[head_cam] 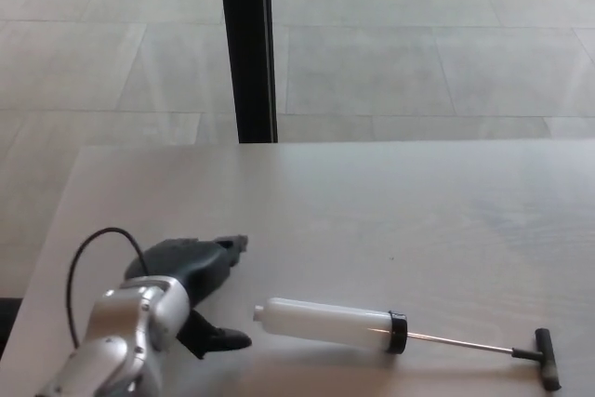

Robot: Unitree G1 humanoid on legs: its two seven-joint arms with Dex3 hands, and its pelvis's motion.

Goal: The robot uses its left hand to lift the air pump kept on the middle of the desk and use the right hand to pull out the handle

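Air pump (330, 324) lay flat on the pale desk (372, 202), near its front edge and a little right of centre, with nothing holding it. Its white barrel pointed left; a thin rod ran right to a black T-handle (545, 357), already drawn well out of the barrel.

Largest in view was the desk, light wood-grain and bare apart from the pump. Beyond it lay a floor of big grey tiles (418, 53), crossed by one black upright post (246, 44).

At lower left sat the robot's left hand (195, 281), just beside the barrel's end but apart from it, fingers spread and gripping nothing. The right hand was out of sight.

To do well, the left hand would probably need to draw away from the barrel, leaving the pump lying on the desk.
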